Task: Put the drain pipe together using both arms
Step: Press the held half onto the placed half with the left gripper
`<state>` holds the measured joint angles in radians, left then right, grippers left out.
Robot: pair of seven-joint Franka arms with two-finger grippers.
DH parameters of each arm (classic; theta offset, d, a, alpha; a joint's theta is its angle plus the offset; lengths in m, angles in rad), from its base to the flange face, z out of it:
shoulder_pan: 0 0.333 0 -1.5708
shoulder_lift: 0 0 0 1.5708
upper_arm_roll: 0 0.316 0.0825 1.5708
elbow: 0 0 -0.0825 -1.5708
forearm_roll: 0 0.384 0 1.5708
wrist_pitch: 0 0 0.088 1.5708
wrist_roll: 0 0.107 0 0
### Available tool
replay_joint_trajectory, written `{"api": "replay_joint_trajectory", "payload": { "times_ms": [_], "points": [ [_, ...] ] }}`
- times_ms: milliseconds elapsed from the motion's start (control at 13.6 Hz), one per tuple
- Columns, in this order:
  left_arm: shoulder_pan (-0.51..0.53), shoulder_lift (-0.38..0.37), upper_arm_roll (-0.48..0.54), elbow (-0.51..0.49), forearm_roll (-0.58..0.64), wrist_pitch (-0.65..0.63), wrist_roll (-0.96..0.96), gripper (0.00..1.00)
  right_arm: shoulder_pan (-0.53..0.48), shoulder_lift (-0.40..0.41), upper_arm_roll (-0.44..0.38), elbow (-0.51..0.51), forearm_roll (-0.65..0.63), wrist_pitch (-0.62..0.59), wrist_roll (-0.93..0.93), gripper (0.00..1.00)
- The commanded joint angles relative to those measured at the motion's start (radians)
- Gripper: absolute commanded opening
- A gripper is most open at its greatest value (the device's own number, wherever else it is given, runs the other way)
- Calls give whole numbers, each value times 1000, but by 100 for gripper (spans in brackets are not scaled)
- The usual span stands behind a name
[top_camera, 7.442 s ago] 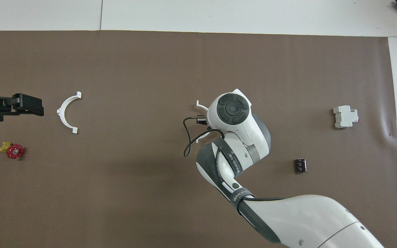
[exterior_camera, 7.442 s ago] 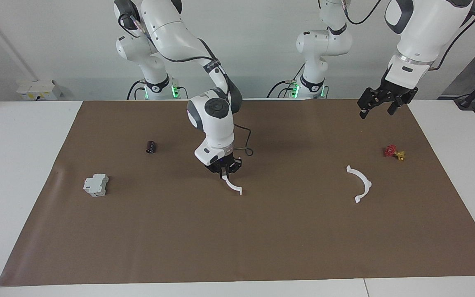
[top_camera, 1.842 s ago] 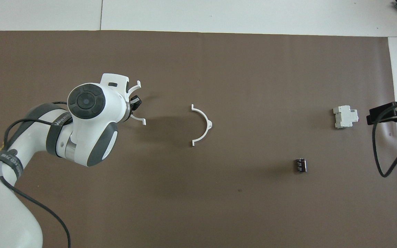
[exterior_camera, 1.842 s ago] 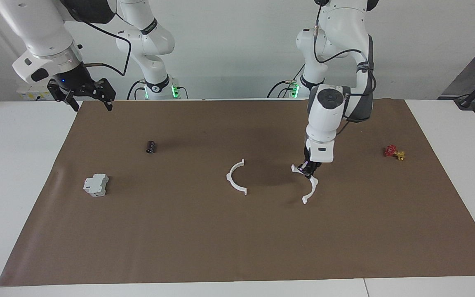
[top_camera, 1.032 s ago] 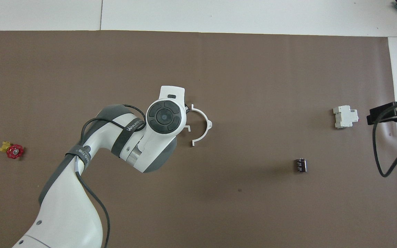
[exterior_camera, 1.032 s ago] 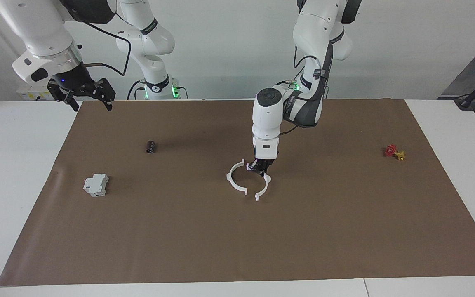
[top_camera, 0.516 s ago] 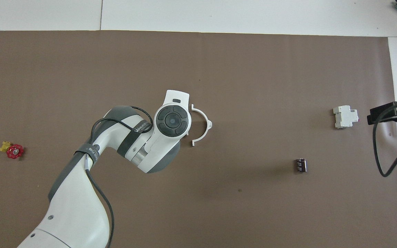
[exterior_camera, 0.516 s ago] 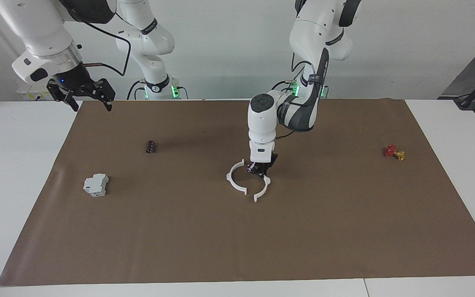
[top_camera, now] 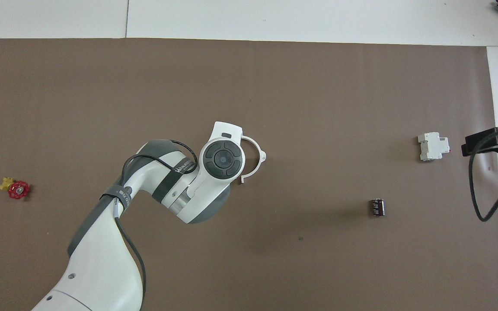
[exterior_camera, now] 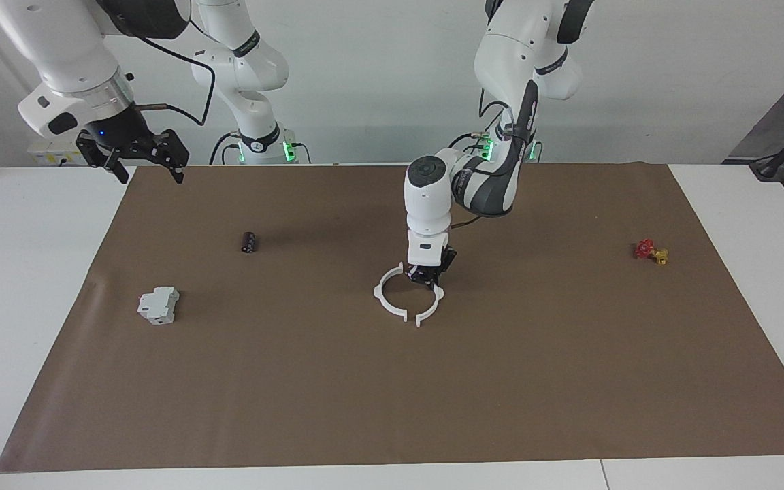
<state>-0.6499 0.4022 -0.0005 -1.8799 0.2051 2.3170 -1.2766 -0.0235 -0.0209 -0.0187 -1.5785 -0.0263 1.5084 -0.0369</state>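
The left gripper (exterior_camera: 427,278), at the centre of the facing frame, is clamped on one white half-ring arc (exterior_camera: 431,304) of the drain pipe and holds it low over the brown mat (exterior_camera: 569,381), directly beside its mate. The second half-ring arc (exterior_camera: 384,297) lies flat on the mat just frame-left of the claw, its open side turned toward the held piece, so the two curves face each other as a nearly closed circle. At the lower end of the ring the two end tabs sit just apart; the upper joint is hidden under the gripper, and in the overhead view the left arm's wrist covers the held arc entirely. The closing move appears to run sideways, toward the resting arc. The right gripper (exterior_camera: 139,155), fingers spread, waits at the upper left of the facing frame, near the middle of the mat's side edge, well apart from both arcs.
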Motion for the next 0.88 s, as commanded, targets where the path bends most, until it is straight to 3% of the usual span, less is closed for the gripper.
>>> {"api": "replay_joint_trajectory", "payload": {
  "times_ms": [0,811],
  "points": [
    [-25,-28,14,-31,19,-16,2,0,-16,6,5,8,16,12,-20,100],
    [-50,-39,14,-50,19,-1,-1,0,-16,6,5,8,16,12,-20,100]
  ]
}}
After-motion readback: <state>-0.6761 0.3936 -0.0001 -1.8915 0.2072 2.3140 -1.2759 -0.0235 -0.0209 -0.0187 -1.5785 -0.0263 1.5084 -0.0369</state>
